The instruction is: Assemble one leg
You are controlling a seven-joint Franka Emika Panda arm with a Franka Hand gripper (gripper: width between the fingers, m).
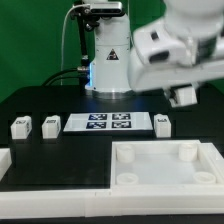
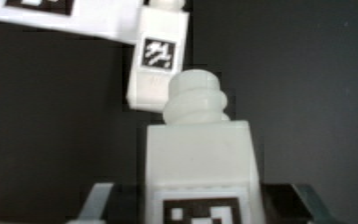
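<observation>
My gripper point(image 1: 183, 97) hangs above the table at the exterior view's right. In the wrist view it point(image 2: 202, 198) is shut on a white leg point(image 2: 202, 150). The leg's tag faces the camera and its ribbed screw tip point(image 2: 201, 95) points away. Dark fingers point(image 2: 105, 200) press both of the leg's sides. In the exterior view the held leg is only a pale block between the fingers. Three more legs lie on the black table: two at the left point(image 1: 20, 126) point(image 1: 50, 124) and one at the right point(image 1: 162, 124). One of them shows in the wrist view point(image 2: 158, 58).
The marker board point(image 1: 108, 123) lies in the middle of the table and its corner shows in the wrist view point(image 2: 60, 15). A large white tray-like part with round sockets point(image 1: 165, 182) sits at the front right. A white block point(image 1: 5, 160) stands at the front left edge. The robot base point(image 1: 110, 60) stands behind.
</observation>
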